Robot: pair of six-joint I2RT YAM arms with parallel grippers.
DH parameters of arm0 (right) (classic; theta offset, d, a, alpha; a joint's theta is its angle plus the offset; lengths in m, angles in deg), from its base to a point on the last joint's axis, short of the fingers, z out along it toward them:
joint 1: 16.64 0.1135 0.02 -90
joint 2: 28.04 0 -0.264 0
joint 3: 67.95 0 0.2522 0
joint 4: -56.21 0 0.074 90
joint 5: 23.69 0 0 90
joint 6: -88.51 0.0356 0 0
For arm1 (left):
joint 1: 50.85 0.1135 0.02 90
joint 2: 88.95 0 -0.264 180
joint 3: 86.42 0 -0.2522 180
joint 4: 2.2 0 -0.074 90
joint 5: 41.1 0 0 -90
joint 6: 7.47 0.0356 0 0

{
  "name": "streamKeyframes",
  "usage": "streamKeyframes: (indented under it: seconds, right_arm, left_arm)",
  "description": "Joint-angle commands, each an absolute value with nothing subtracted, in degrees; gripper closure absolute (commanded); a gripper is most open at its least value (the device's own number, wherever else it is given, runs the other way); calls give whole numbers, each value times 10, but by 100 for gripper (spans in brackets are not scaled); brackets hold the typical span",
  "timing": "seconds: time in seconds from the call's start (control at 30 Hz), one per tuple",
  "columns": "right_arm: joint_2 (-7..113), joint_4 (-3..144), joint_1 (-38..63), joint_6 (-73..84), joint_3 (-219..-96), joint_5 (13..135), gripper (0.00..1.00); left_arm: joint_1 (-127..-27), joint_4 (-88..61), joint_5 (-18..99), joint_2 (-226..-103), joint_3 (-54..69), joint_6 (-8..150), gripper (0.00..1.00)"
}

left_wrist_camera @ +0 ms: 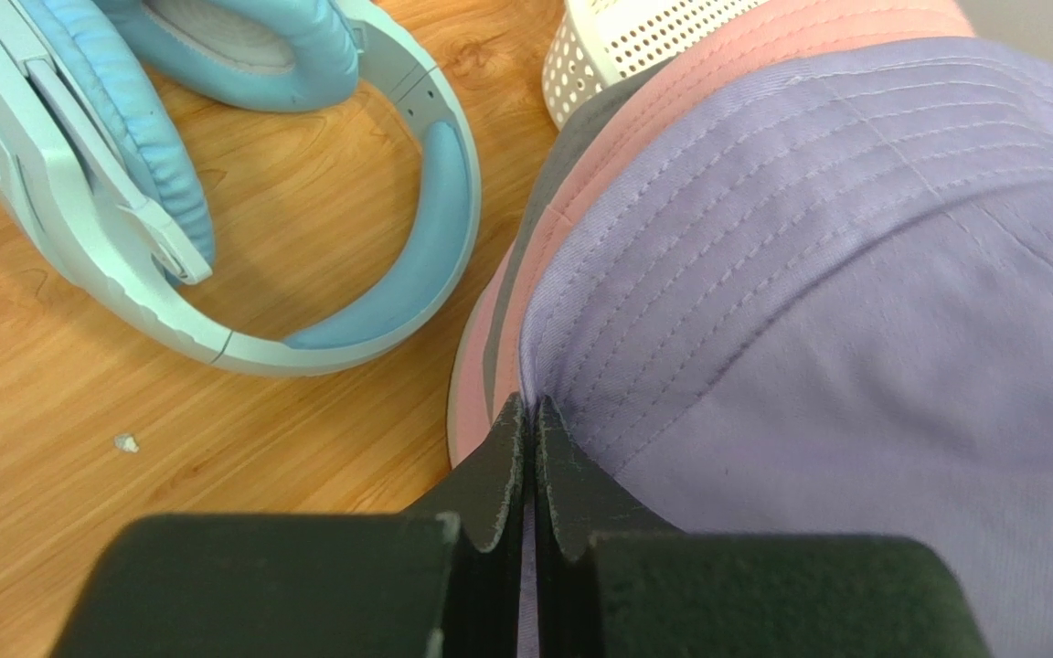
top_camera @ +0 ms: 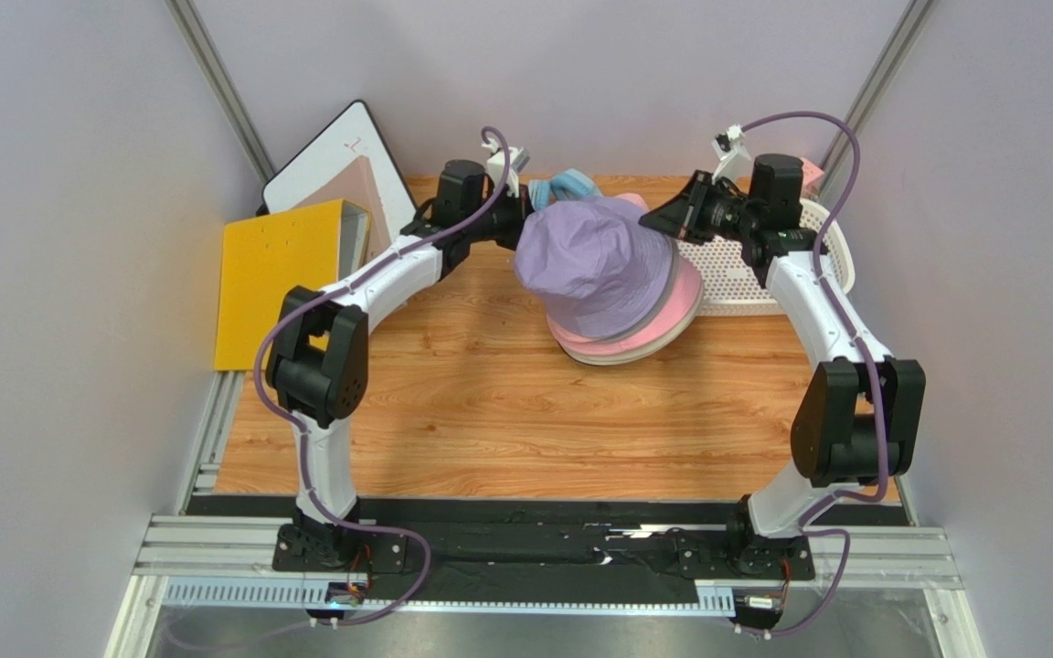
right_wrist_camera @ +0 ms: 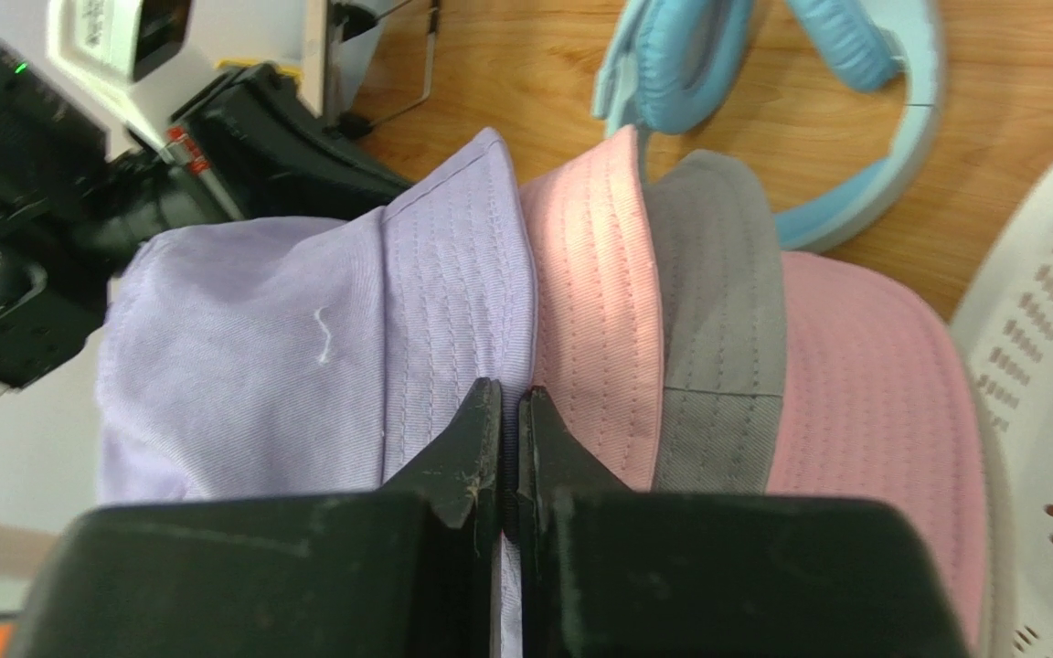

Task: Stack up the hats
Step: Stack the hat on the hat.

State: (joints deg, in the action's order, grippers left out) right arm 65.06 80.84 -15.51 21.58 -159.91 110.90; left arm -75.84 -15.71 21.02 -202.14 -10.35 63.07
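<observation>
The wooden bench (top_camera: 464,398) shows whole only from above, with a yellow board (top_camera: 271,281) at its left edge and a white perforated basket (top_camera: 752,267) at the far right. Between the two arms, the lavender hat (top_camera: 594,261) lies crown-up over a stack toward the far middle of the bench, with the brim of a pink hat (top_camera: 683,302) showing beneath it. The overhead view hides most of the grey hat (right_wrist_camera: 711,315). The right wrist view shows its brim lying with pink fabric on both sides. Light blue headphones (left_wrist_camera: 395,274) lie on the wood just beside the stack and barely peek out from above. The left claw (left_wrist_camera: 532,411) is pinched together on the lavender brim, and the right claw (right_wrist_camera: 509,398) is clamped on the opposite side. Both grips are plain only in the wrist views. A tiny pale speck (left_wrist_camera: 124,442) shows only to the left wrist.
</observation>
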Motion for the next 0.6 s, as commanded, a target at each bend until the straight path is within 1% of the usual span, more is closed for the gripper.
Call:
streamKeyframes:
  seconds: [0.0,0.3,0.57]
  right_arm:
    - [639,867,-157,193,-1581,959,100]
    - [606,873,-158,191,-1546,883,100]
    - [604,887,-158,185,-1508,861,100]
  left_arm:
    - [-776,-131,208,-2033,-111,600,100]
    - [-778,-101,238,-2058,-103,556,100]
    - [-779,-89,243,-2092,-92,528,100]
